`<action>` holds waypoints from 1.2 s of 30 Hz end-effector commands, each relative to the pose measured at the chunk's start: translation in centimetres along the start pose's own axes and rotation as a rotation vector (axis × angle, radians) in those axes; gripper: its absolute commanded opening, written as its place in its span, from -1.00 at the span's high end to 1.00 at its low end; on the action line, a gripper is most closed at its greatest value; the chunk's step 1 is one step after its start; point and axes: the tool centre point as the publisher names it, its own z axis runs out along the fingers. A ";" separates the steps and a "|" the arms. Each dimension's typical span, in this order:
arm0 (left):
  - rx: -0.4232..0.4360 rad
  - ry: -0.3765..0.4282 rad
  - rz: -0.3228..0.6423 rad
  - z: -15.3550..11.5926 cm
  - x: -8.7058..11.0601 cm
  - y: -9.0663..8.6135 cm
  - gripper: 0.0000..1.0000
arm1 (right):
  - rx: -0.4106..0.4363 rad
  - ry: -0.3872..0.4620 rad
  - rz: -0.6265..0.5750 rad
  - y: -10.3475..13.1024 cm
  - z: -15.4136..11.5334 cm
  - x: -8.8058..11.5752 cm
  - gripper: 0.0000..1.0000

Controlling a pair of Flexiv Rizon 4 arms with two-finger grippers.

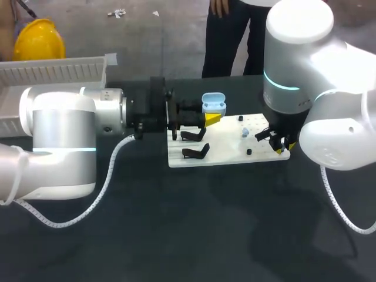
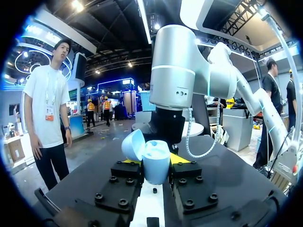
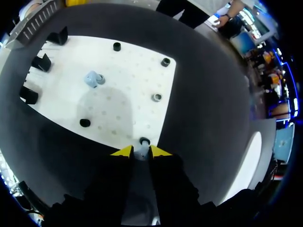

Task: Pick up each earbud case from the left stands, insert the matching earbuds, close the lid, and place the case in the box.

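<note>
The left gripper (image 2: 153,161) is clamped on the light blue earbud case (image 1: 214,104) from both sides. It holds the case upright above the far left part of the white board (image 3: 128,71), with the lid (image 2: 133,144) swung open. At the board's near right corner the right gripper (image 3: 141,151) points straight down. Its yellow tips are drawn in narrow, and the pale corner earbud (image 3: 140,154) fills the gap between them beside a small black cup (image 3: 144,141), so it looks pinched. A second earbud (image 3: 92,79) stands further left on the board, and empty black stands (image 1: 195,135) sit along the left edge.

The grip on so small and rounded a piece is the weak point: it could twist or pop out as it lifts, or drag if it catches on its cup. Carried across, it might arrive turned and refuse its socket (or meet the wrong one). A hard push could tilt the case in the left fingers. The open lid juts out where the right arm's approach could knock it. The box (image 1: 59,70) waits at the far left.
</note>
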 end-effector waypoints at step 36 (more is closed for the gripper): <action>-0.010 -0.006 0.004 0.0 0.1 -0.2 1.00 | -0.073 0.027 0.054 4.0 -17.7 0.1 1.00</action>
